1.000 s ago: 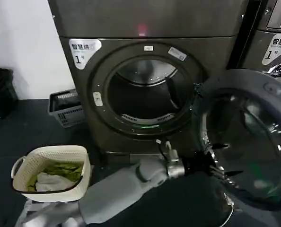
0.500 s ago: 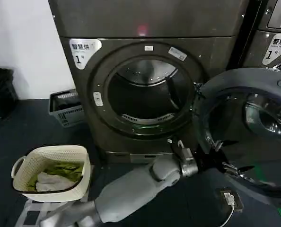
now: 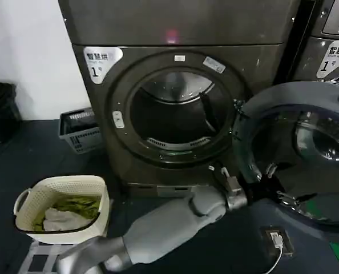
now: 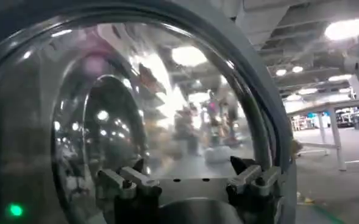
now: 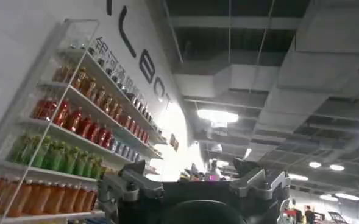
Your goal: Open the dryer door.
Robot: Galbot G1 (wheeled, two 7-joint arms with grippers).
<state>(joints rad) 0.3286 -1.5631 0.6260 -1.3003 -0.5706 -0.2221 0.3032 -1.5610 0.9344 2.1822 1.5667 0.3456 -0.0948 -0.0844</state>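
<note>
The dryer door [image 3: 255, 108] stands swung wide open to the right of the dryer's round opening [image 3: 178, 111], its grey inner ring and domed glass [image 3: 312, 148] facing me. My left arm reaches from the lower left to the door. My left gripper [image 3: 281, 184] is open, its fingers spread close against the lower part of the inner glass and holding nothing. In the left wrist view the left gripper [image 4: 188, 164] faces the shiny glass dome [image 4: 136, 91]. My right gripper [image 5: 188, 167] is open and empty, pointing up toward a ceiling and shelves of bottles.
A cream laundry basket [image 3: 29, 197] with clothes stands on the floor at the lower left. A grey crate [image 3: 78, 130] sits beside the dryer. A second grey machine [image 3: 329, 45] is at the right. A small plug and cable [image 3: 275, 238] lie on the floor under the door.
The door has swung farther open to the right. My left arm has stretched to the right and forward, its gripper staying against the door's inner face.
</note>
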